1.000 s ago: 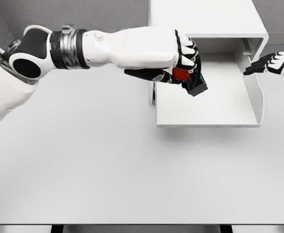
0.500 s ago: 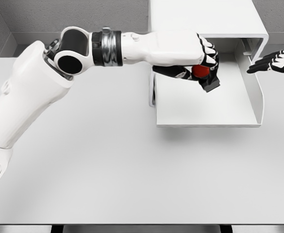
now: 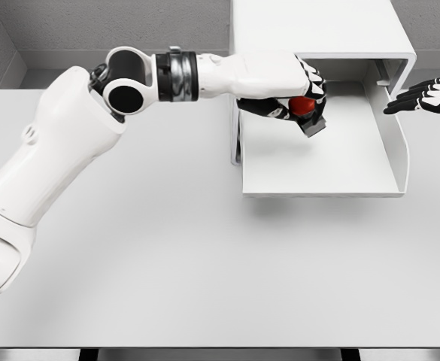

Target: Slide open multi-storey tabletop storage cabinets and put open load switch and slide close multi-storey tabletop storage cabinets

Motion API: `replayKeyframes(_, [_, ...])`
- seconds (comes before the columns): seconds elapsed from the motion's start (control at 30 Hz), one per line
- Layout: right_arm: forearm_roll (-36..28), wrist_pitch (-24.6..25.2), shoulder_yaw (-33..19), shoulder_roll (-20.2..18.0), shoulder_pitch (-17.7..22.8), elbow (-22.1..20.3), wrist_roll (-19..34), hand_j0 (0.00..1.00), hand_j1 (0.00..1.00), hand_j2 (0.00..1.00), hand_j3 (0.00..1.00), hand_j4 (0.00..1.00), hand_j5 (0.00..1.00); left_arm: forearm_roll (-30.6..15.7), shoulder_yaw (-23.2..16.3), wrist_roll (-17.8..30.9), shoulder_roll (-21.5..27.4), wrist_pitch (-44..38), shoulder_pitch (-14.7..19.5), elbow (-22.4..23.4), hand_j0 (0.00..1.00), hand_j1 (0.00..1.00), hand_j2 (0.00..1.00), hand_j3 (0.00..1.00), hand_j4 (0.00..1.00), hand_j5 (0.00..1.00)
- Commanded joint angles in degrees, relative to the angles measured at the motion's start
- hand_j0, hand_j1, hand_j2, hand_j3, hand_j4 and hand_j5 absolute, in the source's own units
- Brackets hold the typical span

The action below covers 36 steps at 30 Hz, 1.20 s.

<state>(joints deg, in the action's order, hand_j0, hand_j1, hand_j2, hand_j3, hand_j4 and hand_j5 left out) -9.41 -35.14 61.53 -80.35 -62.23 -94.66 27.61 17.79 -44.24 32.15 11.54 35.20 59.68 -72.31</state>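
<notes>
Left hand [image 3: 298,94] is closed around the switch [image 3: 307,113], holding it over the back left part of the open drawer [image 3: 317,154], above the drawer floor and not yet resting on it as far as the head view shows. The switch shows as a small dark block with a red knob, the red part tucked up against the fingers [image 3: 315,81] and the dark body sticking out below and to the right of them. Its long axis looks tilted, running from upper left down to lower right, with the dark end aimed toward the drawer floor; how much of the body the palm hides cannot be told. It appears to be a hard, rigid, light piece, likely moulded plastic, so it should neither flex nor crush, though smooth faces could slip. The flat sides of the dark body seem the safest place to hold, leaving the red knob free. The drawer stands pulled out from the cabinet [image 3: 317,26] on the bench [image 3: 167,263]. Right hand [image 3: 426,96] hovers by the drawer's right wall, fingers spread, holding nothing.
</notes>
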Motion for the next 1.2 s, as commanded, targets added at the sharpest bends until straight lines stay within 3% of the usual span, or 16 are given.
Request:
replayKeyframes(0.0, [-0.34, 0.14, -0.1, -0.15, 0.01, 0.0, -0.01, 1.0, 1.0, 1.0, 1.0, 1.0, 1.0, 0.05, 0.12, -0.07, -0.29, -0.2, 0.0, 0.59, 0.44, 0.44, 0.44, 0.44, 0.44, 0.44])
replayKeyframes(0.27, [-0.17, 0.14, -0.1, -0.07, 0.53, -0.18, -0.1, 1.0, 1.0, 1.0, 1.0, 1.0, 1.0, 0.31, 0.03, -0.07, 0.15, -0.2, -0.7, 0.68, 0.47, 0.47, 0.47, 0.47, 0.47, 0.47])
replayKeyframes(0.33, [-0.17, 0.14, -0.01, -0.07, 0.62, -0.26, -0.1, 1.0, 1.0, 1.0, 1.0, 1.0, 1.0, 0.31, 0.03, -0.07, 0.15, -0.2, -0.62, 0.68, 0.64, 0.64, 0.64, 0.64, 0.64, 0.64])
replayKeyframes(0.37, [-0.17, 0.14, -0.01, 0.2, 0.62, -0.35, -0.1, 1.0, 1.0, 1.0, 1.0, 1.0, 1.0, 0.23, 0.03, -0.07, 0.15, -0.2, -0.53, 0.68, 0.85, 0.85, 0.85, 0.85, 0.85, 0.85])
replayKeyframes(0.4, [-0.17, 0.14, -0.01, 0.2, 0.71, -0.35, -0.1, 1.0, 1.0, 1.0, 1.0, 1.0, 1.0, 0.05, 0.12, -0.16, 0.15, -0.2, -0.44, 0.5, 0.98, 0.98, 0.98, 0.98, 0.98, 0.98])
replayKeyframes(0.8, [-0.17, 0.14, 0.34, 0.9, 1.15, -0.44, -0.1, 1.0, 1.0, 1.0, 1.0, 1.0, 1.0, -1.44, 0.12, -0.16, 0.5, -0.2, -0.35, -1.43, 1.0, 1.0, 1.0, 1.0, 1.0, 1.0])
replayKeyframes(0.87, [-0.17, 0.14, 0.34, 0.9, 1.24, -0.7, -0.1, 1.0, 1.0, 1.0, 1.0, 1.0, 1.0, -5.04, 0.03, 0.63, 3.22, -0.2, -0.35, -4.68, 1.0, 1.0, 1.0, 1.0, 1.0, 1.0])
replayKeyframes(0.93, [-0.17, 0.14, 0.34, 0.9, 1.24, -0.79, -0.19, 1.0, 1.0, 1.0, 1.0, 1.0, 1.0, -12.33, -0.85, 2.85, 7.88, -0.2, -0.18, -9.86, 1.0, 1.0, 1.0, 1.0, 1.0, 1.0])
replayKeyframes(1.07, [-0.17, 0.14, 0.34, 1.08, 2.38, -1.06, -0.28, 1.0, 1.0, 1.0, 1.0, 1.0, 1.0, -32.73, -2.96, 2.85, 25.99, -0.2, 2.9, -22.87, 1.0, 1.0, 1.0, 1.0, 1.0, 1.0])
replayKeyframes(1.17, [-0.17, 0.14, 0.43, 3.19, 4.13, -1.06, -0.28, 1.0, 1.0, 1.0, 1.0, 1.0, 1.0, -35.19, -3.22, 2.85, 31.53, -0.2, 3.16, -24.02, 1.0, 1.0, 1.0, 1.0, 1.0, 1.0])
